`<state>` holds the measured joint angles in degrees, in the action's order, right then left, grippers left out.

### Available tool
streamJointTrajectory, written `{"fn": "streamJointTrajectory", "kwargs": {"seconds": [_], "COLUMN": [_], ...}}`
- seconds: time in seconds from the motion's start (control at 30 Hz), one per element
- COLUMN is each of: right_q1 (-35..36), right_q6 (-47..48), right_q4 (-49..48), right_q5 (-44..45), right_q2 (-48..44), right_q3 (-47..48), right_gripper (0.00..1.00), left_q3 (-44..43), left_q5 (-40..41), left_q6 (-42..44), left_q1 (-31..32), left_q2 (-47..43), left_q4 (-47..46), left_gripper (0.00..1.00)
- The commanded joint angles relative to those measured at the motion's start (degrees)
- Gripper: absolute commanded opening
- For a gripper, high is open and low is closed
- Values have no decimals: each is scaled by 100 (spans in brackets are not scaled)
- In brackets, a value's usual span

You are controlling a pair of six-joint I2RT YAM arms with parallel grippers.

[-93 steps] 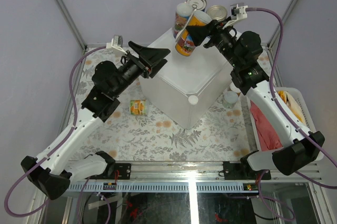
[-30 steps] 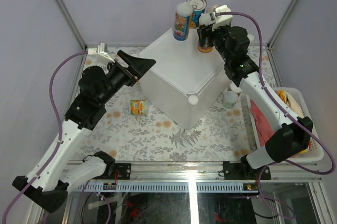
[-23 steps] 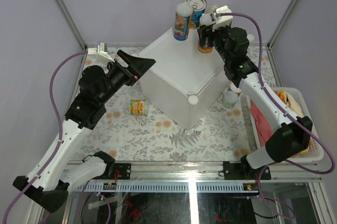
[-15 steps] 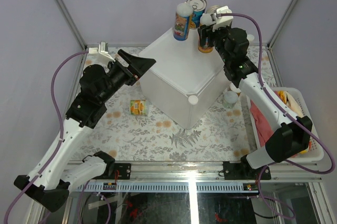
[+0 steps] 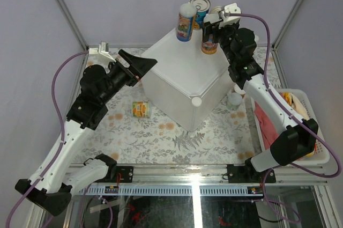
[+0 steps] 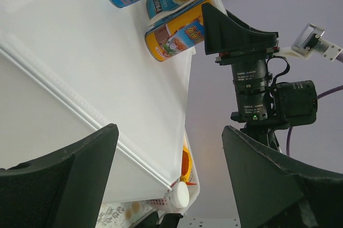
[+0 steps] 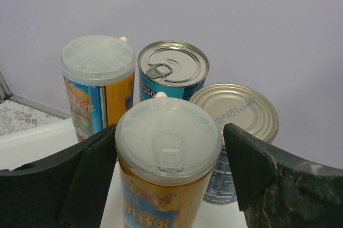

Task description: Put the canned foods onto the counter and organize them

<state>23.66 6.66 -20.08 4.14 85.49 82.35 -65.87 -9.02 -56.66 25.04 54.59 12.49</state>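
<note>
The right claw (image 7: 169,153) sits at the far corner of the white box (image 5: 182,78), its two fingers standing on either side of the orange can (image 7: 161,201) with the white lid. The fingers lie just beside the lid's rim, and we cannot tell whether they press on it or stand free. The can stands upright on the box's flat top.

Three more cans stand close behind it: a blue-and-orange can (image 7: 96,94) with a white lid, a blue can (image 7: 172,72) with a ring-pull top, and a silver-topped can (image 7: 236,112).

The left claw (image 6: 169,137) hovers by the box's left side, fingers spread with nothing between them.

Down on the leaf-patterned tabletop (image 5: 161,137) we see a yellow-labelled can (image 5: 140,109) lying on its side left of the box. A white-lidded container (image 5: 234,99) stands just right of the box. A white basket (image 5: 316,126) of cloths sits at the right edge.
</note>
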Motion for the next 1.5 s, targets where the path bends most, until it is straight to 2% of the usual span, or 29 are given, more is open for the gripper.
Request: {"fn": "streamJointTrajectory", "kwargs": {"seconds": [0.0,0.53,0.87,1.1,1.47], "right_q1": [-31,-20,30,67,67], "right_q6": [-6,-21,-215,-389,-1455], "right_q4": [-469,-490,-237,429,2465], "right_q5": [201,180,256,853,1893], "right_q2": [-191,-437,-999,-1861,-3001], "right_q3": [239,322,152,-268,-1219], "right_gripper": [85,86,86,86,85], "left_q3": [-76,-137,-14,78,292], "left_q5": [-194,-254,-86,31,122], "left_q6": [81,150,216,281,265], "left_q1": [-84,-272,-350,-385,-420], "left_q2": [-41,-86,-401,-616,-765], "left_q4": [-194,-106,123,210,170], "left_gripper": [78,79,80,80,81]}}
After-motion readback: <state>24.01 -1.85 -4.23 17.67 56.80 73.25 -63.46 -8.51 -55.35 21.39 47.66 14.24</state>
